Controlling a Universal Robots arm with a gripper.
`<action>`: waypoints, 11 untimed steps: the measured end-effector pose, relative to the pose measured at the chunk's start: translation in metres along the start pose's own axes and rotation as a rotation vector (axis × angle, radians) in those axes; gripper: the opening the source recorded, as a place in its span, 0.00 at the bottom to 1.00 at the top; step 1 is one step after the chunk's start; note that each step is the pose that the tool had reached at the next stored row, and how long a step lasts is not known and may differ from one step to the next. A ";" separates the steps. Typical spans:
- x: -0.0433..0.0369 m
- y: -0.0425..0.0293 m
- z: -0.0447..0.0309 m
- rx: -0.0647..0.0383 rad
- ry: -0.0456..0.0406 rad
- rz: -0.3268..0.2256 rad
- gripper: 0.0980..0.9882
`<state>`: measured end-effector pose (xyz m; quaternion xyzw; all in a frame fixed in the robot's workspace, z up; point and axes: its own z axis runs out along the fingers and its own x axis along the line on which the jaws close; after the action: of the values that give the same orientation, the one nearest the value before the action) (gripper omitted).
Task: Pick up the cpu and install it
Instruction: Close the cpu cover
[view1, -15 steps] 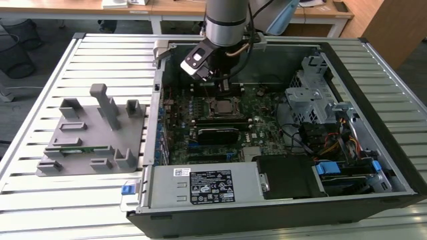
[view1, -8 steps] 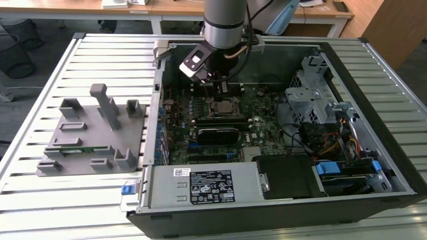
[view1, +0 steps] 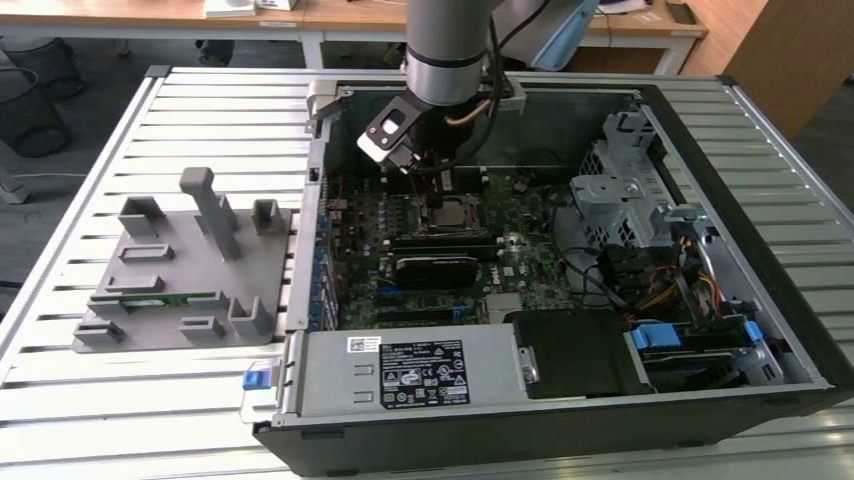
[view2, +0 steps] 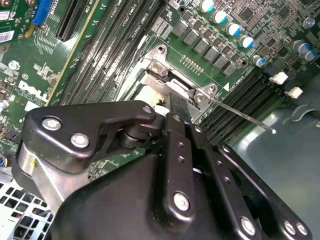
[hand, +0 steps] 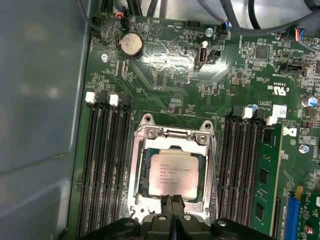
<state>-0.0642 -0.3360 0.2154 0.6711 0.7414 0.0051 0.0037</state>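
The cpu (hand: 172, 173), a square chip with a silvery top plate, lies flat inside the metal-framed socket (hand: 137, 165) on the green motherboard (hand: 165, 75). In the exterior view the cpu (view1: 455, 212) sits in the socket near the middle of the open computer case, just below the arm's wrist. My gripper (hand: 173, 202) hangs straight over one edge of the chip, its two black fingers pressed together with nothing between them. In the second wrist view the fingers (view2: 178, 107) point down at the socket frame (view2: 160, 67), and a pale strip of the cpu (view2: 146, 94) shows beside them.
Black memory slots (hand: 105, 165) flank the socket on both sides. A thin socket lever (view2: 245, 116) sticks out past the frame. On the exterior view's left a grey fixture (view1: 180, 275) holds a green memory stick (view1: 163, 298). The power supply (view1: 400, 372) and drive cage (view1: 627, 190) crowd the case.
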 end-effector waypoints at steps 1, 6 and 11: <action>0.0000 -0.0002 0.0010 0.000 0.0000 0.000 0.01; 0.0001 -0.0011 0.0054 0.000 0.0001 0.000 0.01; 0.0001 -0.0015 0.0091 0.000 -0.0001 0.000 0.01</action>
<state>-0.0656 -0.3360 0.2063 0.6711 0.7414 0.0050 0.0038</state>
